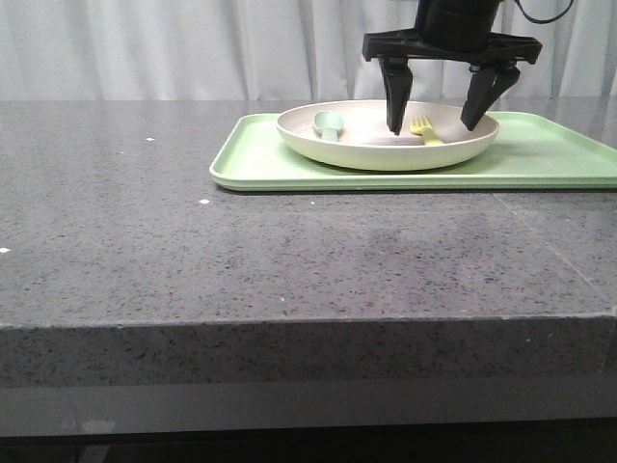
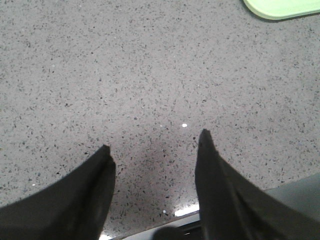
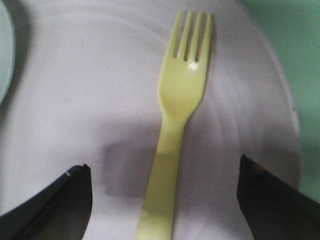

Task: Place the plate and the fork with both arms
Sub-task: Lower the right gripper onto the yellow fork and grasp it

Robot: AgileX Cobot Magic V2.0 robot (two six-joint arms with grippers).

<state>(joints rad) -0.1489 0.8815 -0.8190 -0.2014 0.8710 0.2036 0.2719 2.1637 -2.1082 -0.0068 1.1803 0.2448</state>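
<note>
The cream plate [image 1: 386, 145] sits on the light green tray [image 1: 540, 159], which lies toward the far right of the grey speckled surface [image 1: 241, 251]. Inside the plate, toward its right half, lies the pale yellow fork [image 1: 425, 130], flat on the dish with its tines pointing away from the robot. On the plate's left side rests a pale green spoon [image 1: 328, 123], well apart from the fork.

The right pincer [image 1: 440, 123] hangs directly above the plate with its jaws spread wide, pointing down, one dark finger on each side of the fork. In the right wrist view the fork [image 3: 175, 130] runs straight up the middle between the two fingertips [image 3: 60, 200], and neither of them touches it; there is clear plate [image 3: 75, 90] showing on both sides of the handle. So the pincer is released and holds nothing. A sliver of the spoon [image 3: 4, 55] shows at the edge of that view, and the tray [image 3: 295, 45] beyond the plate's rim.

The left pincer [image 2: 155, 155] appears only in its own wrist view: jaws parted, empty, hovering over bare speckled surface [image 2: 125, 75], with just a corner of the tray [image 2: 280, 7] in sight, some way off.
</note>
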